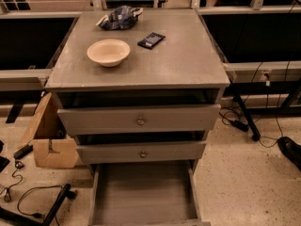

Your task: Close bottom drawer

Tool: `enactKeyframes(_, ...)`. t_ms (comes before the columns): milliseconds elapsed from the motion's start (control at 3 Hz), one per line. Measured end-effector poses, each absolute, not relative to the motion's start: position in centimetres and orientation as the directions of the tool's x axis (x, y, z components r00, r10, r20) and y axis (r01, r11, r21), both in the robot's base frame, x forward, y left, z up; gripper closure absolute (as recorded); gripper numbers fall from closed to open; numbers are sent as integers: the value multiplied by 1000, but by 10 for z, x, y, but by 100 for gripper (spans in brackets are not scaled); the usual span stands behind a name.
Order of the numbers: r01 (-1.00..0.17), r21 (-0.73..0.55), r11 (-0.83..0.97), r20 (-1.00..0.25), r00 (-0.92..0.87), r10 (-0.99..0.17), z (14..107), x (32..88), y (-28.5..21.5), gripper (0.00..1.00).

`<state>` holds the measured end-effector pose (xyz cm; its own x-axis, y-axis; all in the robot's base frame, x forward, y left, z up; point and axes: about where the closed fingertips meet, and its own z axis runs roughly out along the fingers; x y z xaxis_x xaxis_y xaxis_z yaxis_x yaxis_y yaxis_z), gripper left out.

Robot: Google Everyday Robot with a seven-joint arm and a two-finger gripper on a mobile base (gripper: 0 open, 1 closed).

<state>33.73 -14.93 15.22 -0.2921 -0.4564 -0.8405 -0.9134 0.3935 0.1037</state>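
Bottom drawer point(143, 192): being left pulled out, lowest of 3, so a push is being awaited.
Gripper: not being shown; state cannot be told.

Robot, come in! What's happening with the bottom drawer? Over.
End effector out of view. Bottom drawer pulled wide open. Nothing visible blocking it.

A grey cabinet point(178, 62) stands on a speckled floor point(244, 182) in warm, dim light. Long dark desks point(263, 69) run behind it. A cardboard box point(49, 142) and black cables point(28, 192) lie at left. The gripper is out of view.
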Motion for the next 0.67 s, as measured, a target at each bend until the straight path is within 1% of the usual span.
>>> enactKeyframes(333,-927,26,374,-765,-260,-590,111,326,-148,89)
enactKeyframes(667,-922,-69,381,-715,-221,-663,80,345,-152,100)
